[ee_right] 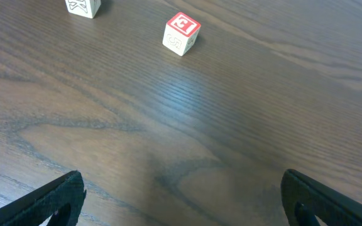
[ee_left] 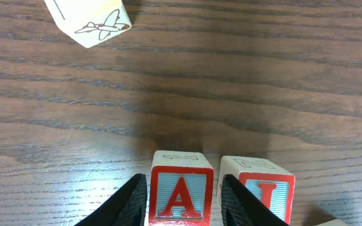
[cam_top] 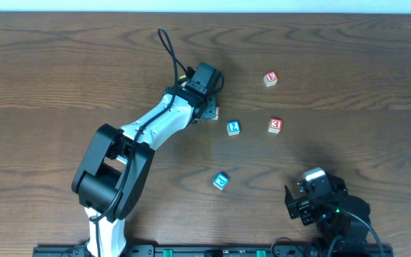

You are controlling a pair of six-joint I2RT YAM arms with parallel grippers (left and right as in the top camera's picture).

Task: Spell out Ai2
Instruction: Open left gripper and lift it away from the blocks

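Observation:
In the left wrist view my left gripper (ee_left: 184, 201) is part open around the A block (ee_left: 181, 191), a white cube with a red letter on pale blue, resting on the table. The I block (ee_left: 263, 191) stands right beside it, on its right, with my right finger between the two. In the overhead view the left gripper (cam_top: 209, 108) covers both blocks; only a red edge (cam_top: 216, 111) shows. The blue 2 block (cam_top: 233, 128) lies a little to their right. My right gripper (cam_top: 300, 205) is open and empty at the near right (ee_right: 184, 201).
A red 3 block (cam_top: 275, 126) lies right of the 2 block and shows in the right wrist view (ee_right: 181, 33). Another red block (cam_top: 270, 78) sits farther back, a blue block (cam_top: 221, 180) nearer the front. A cube with an airplane drawing (ee_left: 93, 22) lies ahead of the left gripper.

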